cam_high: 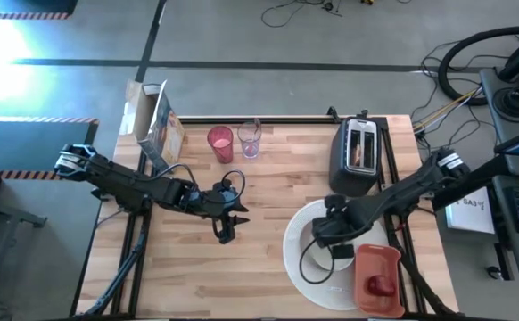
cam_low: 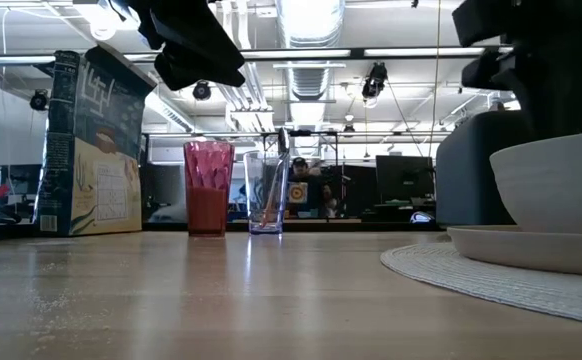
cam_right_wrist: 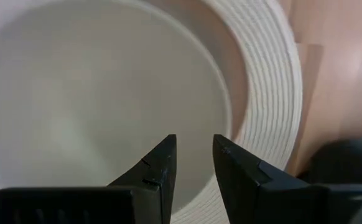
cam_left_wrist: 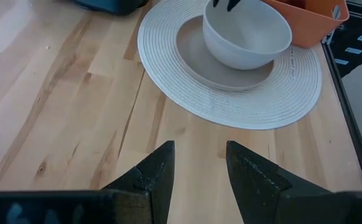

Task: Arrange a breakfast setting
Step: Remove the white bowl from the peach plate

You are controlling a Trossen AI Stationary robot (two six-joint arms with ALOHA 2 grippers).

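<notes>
Cereal box [cam_high: 157, 129]: tall printed cardboard carton, upright at the counter's [cam_high: 242, 276] far left corner; no part of the place setting yet.
Left pincer [cam_high: 225, 234]: hangs over bare pale wood planks left of centre; fingers parted with nothing between them.
Pink tumbler [cam_high: 220, 144]: ribbed translucent plastic, upright at the far edge, well apart from the plate; still to be brought over, I judge.
Clear glass [cam_high: 250, 141]: just beside the tumbler, with something thin and upright in it; I cannot tell whether that is the spoon.
Large white round placemat [cam_high: 306, 267]: flat, ridged in concentric rings like woven matting, at the near right of the counter.
Pale plate [cam_left_wrist: 196, 59]: smooth, matte, centred on the placemat.
Small white bowl [cam_left_wrist: 246, 34]: smooth, round, deep, standing in the plate; stacking looks done.
Right pincer [cam_right_wrist: 193, 152]: right over the bowl, fingers slightly parted with the far rim in the gap; whether they grip it I cannot tell.
Toaster [cam_high: 356, 156]: black, two slots, behind the plate; toast seems still inside.
Tray [cam_high: 377, 278]: orange-red, rectangular, at the placemat's right edge, holding the dark-red fruit [cam_high: 381, 285], still to be set out.
</notes>
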